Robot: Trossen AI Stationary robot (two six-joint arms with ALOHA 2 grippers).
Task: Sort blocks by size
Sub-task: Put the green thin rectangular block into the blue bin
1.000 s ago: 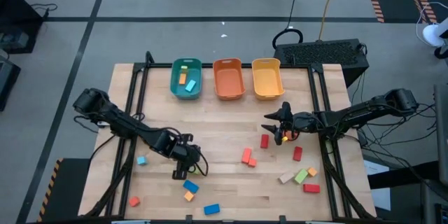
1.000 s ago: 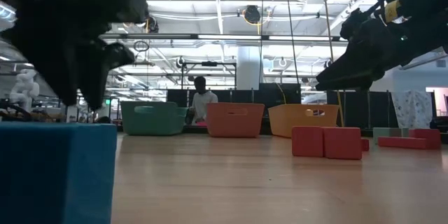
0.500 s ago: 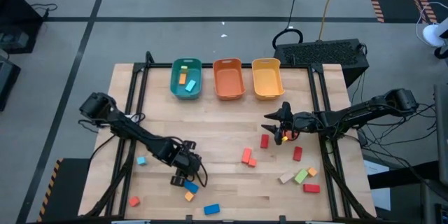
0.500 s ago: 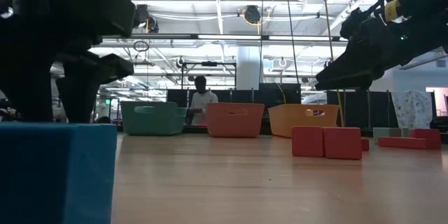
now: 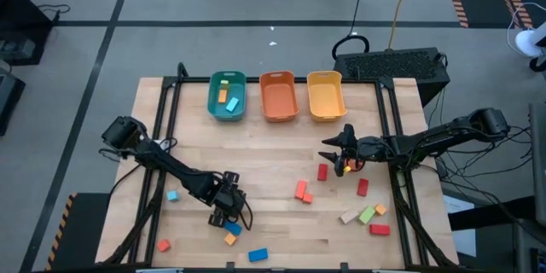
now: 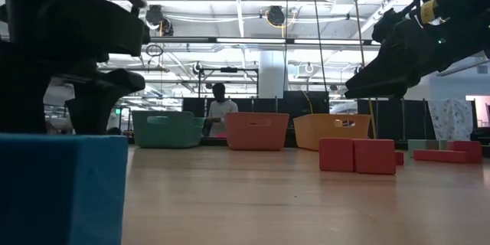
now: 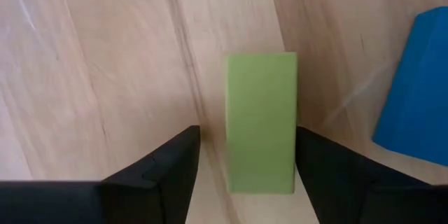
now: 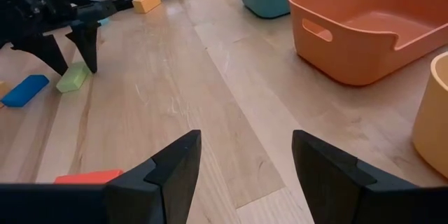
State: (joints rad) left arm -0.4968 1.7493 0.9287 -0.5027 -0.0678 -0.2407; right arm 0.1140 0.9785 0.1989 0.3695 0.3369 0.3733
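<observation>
A green bar block [image 7: 260,122] lies flat on the wooden table [image 5: 273,149], towards the near-left part, and the left gripper [image 7: 247,161] is down over it with its fingers spread, one on each long side and not visibly touching it; it has hold of nothing. The likeliest slip, in my judgement, is the bar skewing as the fingers close: it sits nearer one finger than the other, so that finger would meet it first and could push it sideways away from the blue block [image 7: 416,91] just beside it. A close made too high could also let the bar tip or pop out. The green bar is a plain matte rectangle, clearly longer than wide, with clean edges and a pale lime face. Around it, more blocks lie scattered: an orange one [image 5: 230,239] and another blue bar [image 5: 258,255] near the table's front edge. The right gripper [image 5: 328,148] waits above the table near the yellow bin [image 5: 325,95], fingers apart and empty, beside a red block [image 5: 322,171].
</observation>
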